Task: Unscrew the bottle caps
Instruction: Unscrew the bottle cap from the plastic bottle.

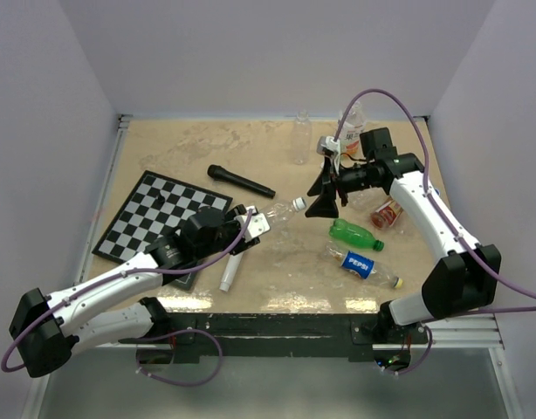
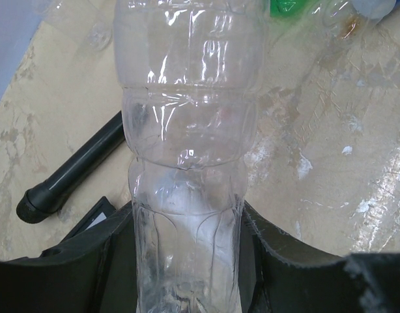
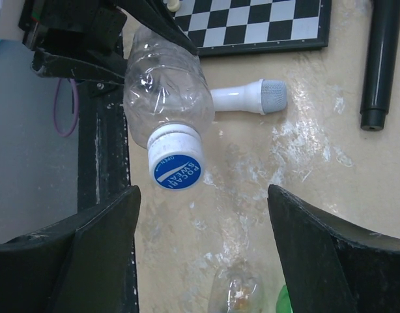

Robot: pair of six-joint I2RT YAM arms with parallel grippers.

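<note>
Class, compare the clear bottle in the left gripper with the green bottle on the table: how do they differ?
The clear bottle is colourless; the green bottle is tinted green. The clear bottle is clamped by the left gripper; the green bottle lies free on the table. Both are plastic drink bottles, neither upright.

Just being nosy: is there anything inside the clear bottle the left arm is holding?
The clear bottle looks empty; the table shows through its walls. Its bottom end is covered by the left gripper, so that part can't be checked.
</note>
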